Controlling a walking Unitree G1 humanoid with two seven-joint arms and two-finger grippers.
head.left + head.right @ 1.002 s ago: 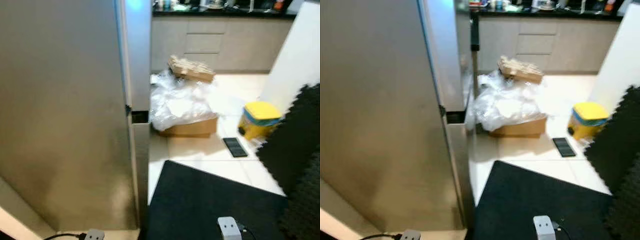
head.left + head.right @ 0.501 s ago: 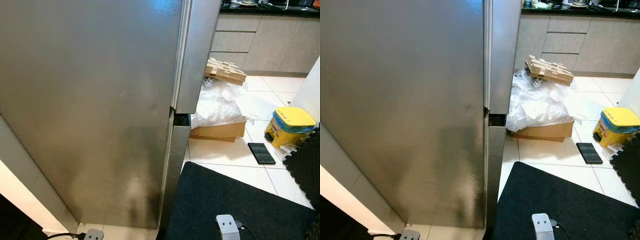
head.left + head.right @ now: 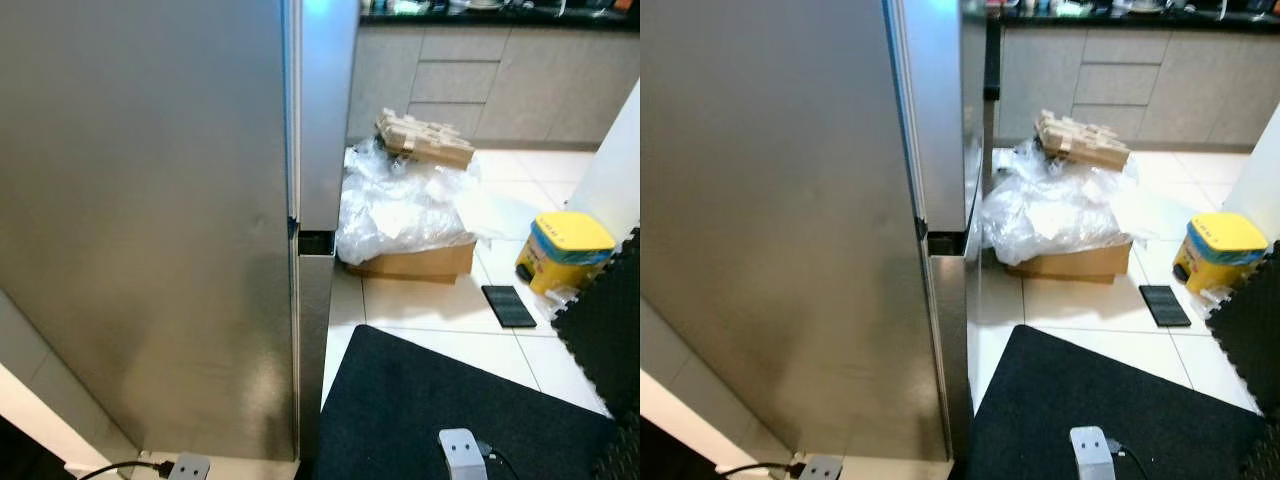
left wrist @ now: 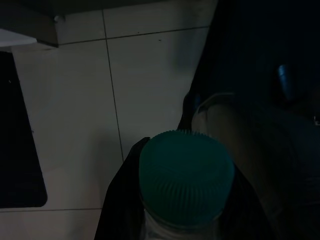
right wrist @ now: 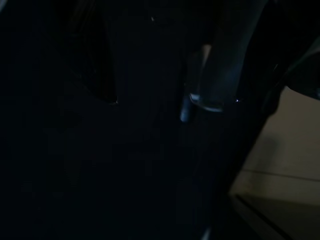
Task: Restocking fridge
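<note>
Since half a second ago, our head camera is swinging back toward the right: the fridge door edge is sitting nearer the picture's middle-left and more kitchen floor is showing; nothing on the floor is itself shifting.

Left eye view. We are facing the steel fridge (image 3: 150,230), doors shut, spreading from 12 round through 9 to 7 o'clock. At 1 o'clock a cardboard box (image 3: 410,262) is standing on the pale floor tiles (image 3: 430,305), with crumpled clear plastic wrap (image 3: 395,205) heaped in it and a stack of flattened cardboard (image 3: 424,138) lying on top. At 3 o'clock a yellow bin (image 3: 562,250) is standing; just beside it a flat black device (image 3: 508,306) is lying on the tiles. A black floor mat (image 3: 450,400) is spreading from 4 to 6 o'clock, with the grey top of our own right arm showing above it. The grey part of our own left arm and its black cable are showing at 7 o'clock.

Right eye view. We are seeing the same scene, with cabinet drawers (image 3: 1120,85) running along 12 to 2 o'clock.

Left wrist view. We are holding a bottle with a teal ribbed cap (image 4: 186,176) in the left gripper (image 4: 180,200); its black fingers (image 4: 122,200) are closing on the bottle's sides, above white tiles, at 6 o'clock.

Right wrist view. We are looking into near darkness; we cannot tell how the right gripper (image 5: 150,95) is set.
</note>
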